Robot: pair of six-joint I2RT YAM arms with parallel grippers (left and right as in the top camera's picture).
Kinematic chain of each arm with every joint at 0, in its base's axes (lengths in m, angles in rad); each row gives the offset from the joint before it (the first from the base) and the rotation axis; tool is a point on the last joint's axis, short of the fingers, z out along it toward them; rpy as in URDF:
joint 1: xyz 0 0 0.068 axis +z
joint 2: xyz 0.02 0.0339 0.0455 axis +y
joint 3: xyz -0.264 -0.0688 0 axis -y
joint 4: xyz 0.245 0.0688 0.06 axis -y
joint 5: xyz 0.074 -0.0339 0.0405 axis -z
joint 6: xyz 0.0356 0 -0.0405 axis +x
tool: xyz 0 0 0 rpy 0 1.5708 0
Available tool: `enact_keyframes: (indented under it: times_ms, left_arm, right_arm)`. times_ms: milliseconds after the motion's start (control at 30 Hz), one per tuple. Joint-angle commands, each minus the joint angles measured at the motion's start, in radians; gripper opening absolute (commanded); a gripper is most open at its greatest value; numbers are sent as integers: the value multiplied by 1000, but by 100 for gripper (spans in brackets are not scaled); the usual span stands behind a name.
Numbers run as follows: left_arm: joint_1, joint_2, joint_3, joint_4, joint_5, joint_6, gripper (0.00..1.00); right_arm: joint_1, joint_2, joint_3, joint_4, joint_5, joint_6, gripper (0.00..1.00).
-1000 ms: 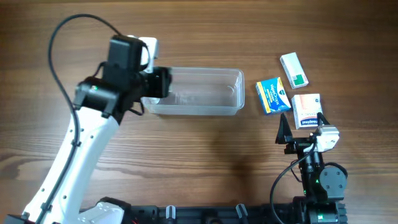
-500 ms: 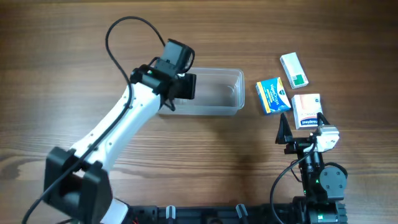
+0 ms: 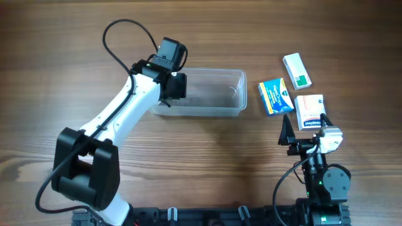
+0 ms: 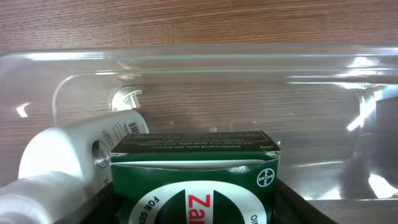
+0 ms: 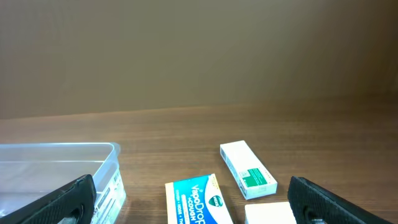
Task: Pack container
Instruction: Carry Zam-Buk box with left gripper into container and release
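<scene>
1. Gripping a green box [image 4: 193,163], your left gripper [image 3: 178,86] hangs over the left end of the container [image 3: 217,111], beside a white bottle [image 4: 65,149].
2. The container sits far-centre.
3. Your right gripper [image 3: 304,133] gapes empty, near right.

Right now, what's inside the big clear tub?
A white bottle lies in the tub, and the left gripper holds a green box inside it. From above, the arm hides the tub's left end. What lies under the box is hidden.

The blue box [image 5: 198,202] reads "VapoDrop" (edge cut off); the green box [image 4: 194,186] shows red "Za".
</scene>
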Motion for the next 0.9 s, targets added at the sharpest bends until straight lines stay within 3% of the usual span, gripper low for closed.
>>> enact_keyframes:
  times_ms: [0, 233, 400, 600, 767, 867]
  left_arm:
    - [-3, 5, 16, -4, -12, -13, 60]
    - [-2, 26, 8, -9, -13, -13, 61]
    - [-2, 45, 8, -30, -13, -13, 78]
    - [-3, 43, 8, -50, -12, -13, 82]
    - [-3, 40, 12, -41, 48, -13, 66]
    - [-3, 34, 12, -37, 87, -13, 49]
  right_arm:
    - [-6, -1, -2, 5, 6, -7, 100]
    - [-6, -1, -2, 5, 6, -7, 100]
    - [-6, -1, -2, 5, 6, -7, 100]
    - [-6, -1, -2, 5, 6, -7, 100]
    - [-6, -1, -2, 5, 6, -7, 100]
    - [-6, -1, -2, 5, 6, -7, 100]
